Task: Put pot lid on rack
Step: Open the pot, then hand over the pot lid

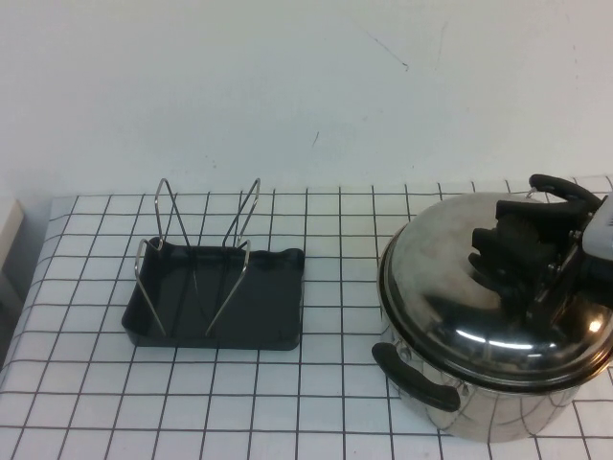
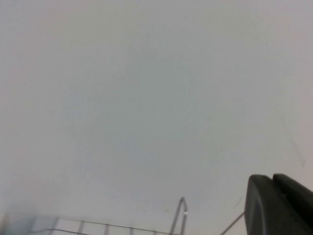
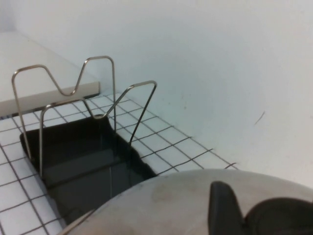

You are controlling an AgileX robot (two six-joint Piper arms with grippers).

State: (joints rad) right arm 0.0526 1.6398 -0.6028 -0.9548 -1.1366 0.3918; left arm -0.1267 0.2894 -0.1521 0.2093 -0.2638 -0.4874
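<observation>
On the right side of the gridded table (image 1: 335, 402), the lid (image 1: 460, 297) is sitting on top of the pot (image 1: 479, 407), its shiny dome covering the pot's mouth. The right gripper (image 1: 508, 251) is hanging directly over the centre of the lid, its black fingers reaching down around the middle where the knob is; the fingers are closed on it. From the right wrist camera, one dark finger (image 3: 222, 208) is showing against the steel dome, touching or nearly touching it.

To the left, well apart from the pot, the rack (image 1: 278, 316) is lying flat on the table, its dark tray bare and its wire uprights (image 1: 239, 216) standing at the far end and along the left part.

The left gripper (image 2: 279, 205) is appearing only in its own wrist camera, as a dark tip at the corner, pointing toward the pale wall with a wire of the rack (image 2: 182, 215) below it. It is standing shut, holding nothing.
</observation>
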